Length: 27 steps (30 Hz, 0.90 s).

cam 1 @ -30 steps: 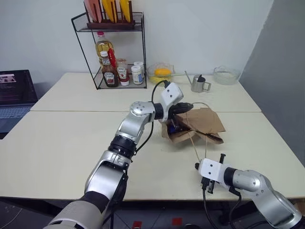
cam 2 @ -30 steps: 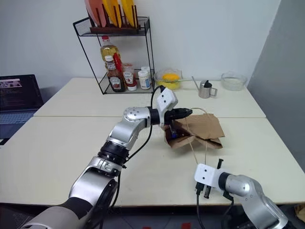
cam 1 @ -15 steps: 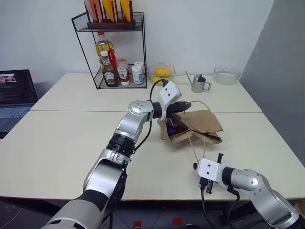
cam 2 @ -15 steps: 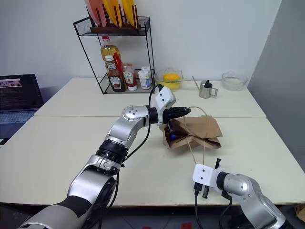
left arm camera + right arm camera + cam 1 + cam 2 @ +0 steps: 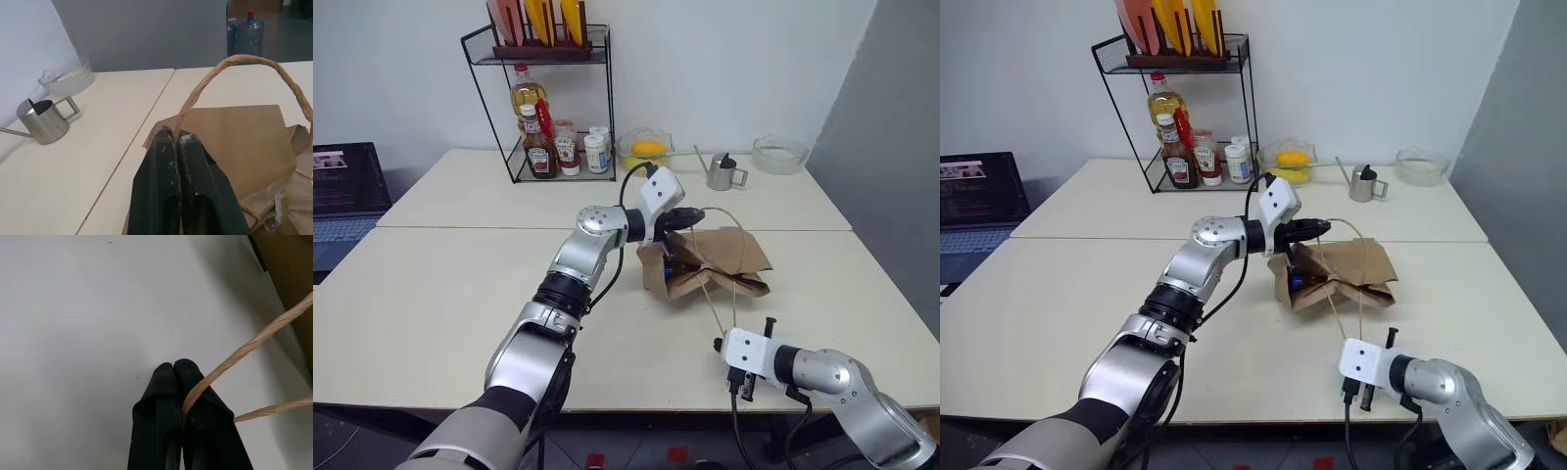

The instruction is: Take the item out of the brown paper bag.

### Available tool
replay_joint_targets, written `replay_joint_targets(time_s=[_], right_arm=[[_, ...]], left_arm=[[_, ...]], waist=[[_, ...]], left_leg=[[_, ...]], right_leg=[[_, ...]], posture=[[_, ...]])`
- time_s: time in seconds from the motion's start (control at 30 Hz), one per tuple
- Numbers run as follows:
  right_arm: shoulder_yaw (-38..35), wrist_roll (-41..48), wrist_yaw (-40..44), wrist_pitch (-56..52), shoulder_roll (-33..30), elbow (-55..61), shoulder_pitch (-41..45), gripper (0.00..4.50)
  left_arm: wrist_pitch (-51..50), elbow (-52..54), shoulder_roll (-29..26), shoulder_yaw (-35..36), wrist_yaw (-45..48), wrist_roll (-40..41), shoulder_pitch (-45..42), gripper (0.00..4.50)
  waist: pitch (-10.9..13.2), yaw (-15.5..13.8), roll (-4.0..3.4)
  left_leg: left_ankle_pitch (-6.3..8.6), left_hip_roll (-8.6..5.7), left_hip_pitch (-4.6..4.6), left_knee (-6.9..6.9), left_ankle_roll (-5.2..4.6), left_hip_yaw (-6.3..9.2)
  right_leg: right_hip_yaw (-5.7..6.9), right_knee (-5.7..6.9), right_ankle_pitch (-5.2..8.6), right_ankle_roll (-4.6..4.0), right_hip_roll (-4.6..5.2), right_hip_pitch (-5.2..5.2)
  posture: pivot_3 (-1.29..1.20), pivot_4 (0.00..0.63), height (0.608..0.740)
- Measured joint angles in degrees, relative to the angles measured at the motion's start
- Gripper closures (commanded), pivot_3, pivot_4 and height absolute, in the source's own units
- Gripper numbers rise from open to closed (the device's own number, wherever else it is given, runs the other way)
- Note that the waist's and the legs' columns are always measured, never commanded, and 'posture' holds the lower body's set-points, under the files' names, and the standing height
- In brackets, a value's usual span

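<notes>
The left gripper (image 5: 176,138) has its fingers (image 5: 164,161) pressed tightly together on one beige cord handle (image 5: 234,68) of the brown paper bag (image 5: 710,262), pinching the cord right at their tips so the loop arches up and away from them. The right gripper (image 5: 173,366) has its fingers (image 5: 161,382) clamped together too, on the other cord handle (image 5: 244,348), which runs taut from between them back toward the bag.

The bag lies crumpled on its side on the counter (image 5: 440,294), near the middle and between the two grippers. Its paper is creased and kraft-brown, with a zigzag-cut edge at the mouth, which gapes toward the left arm. Inside the mouth sits the item (image 5: 667,264); a bit of blue shows there, too small and shadowed to make out more.

At the back of the counter a wire rack (image 5: 548,108) carries a tall oil bottle (image 5: 523,96) with a red cap, dark sauce bottles (image 5: 537,149) and small jars. Beside it stand a glass bowl (image 5: 644,150) with yellow contents, a small steel pitcher (image 5: 722,172) and another glass bowl (image 5: 777,154), whose contents I cannot tell.
</notes>
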<state>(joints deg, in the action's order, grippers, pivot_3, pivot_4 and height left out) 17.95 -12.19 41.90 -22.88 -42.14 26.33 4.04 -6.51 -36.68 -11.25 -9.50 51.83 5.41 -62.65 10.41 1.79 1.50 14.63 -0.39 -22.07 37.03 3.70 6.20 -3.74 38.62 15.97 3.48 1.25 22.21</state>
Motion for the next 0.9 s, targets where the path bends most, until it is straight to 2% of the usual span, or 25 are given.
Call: replay_joint_targets(time_s=[0.9], right_arm=[[-0.4,-0.02,0.99,-1.47,-0.09,1.51,-0.8,4.46]], left_arm=[[2.95,-4.5,0.01,0.0,-1.31,0.0,-2.89,4.5]], waist=[[0.0,0.0,0.0]], left_leg=[[0.0,0.0,-0.01,0.0,0.0,0.0]], right_leg=[[0.0,-0.01,0.01,0.01,0.0,0.0]], posture=[[0.0,0.15,0.74]])
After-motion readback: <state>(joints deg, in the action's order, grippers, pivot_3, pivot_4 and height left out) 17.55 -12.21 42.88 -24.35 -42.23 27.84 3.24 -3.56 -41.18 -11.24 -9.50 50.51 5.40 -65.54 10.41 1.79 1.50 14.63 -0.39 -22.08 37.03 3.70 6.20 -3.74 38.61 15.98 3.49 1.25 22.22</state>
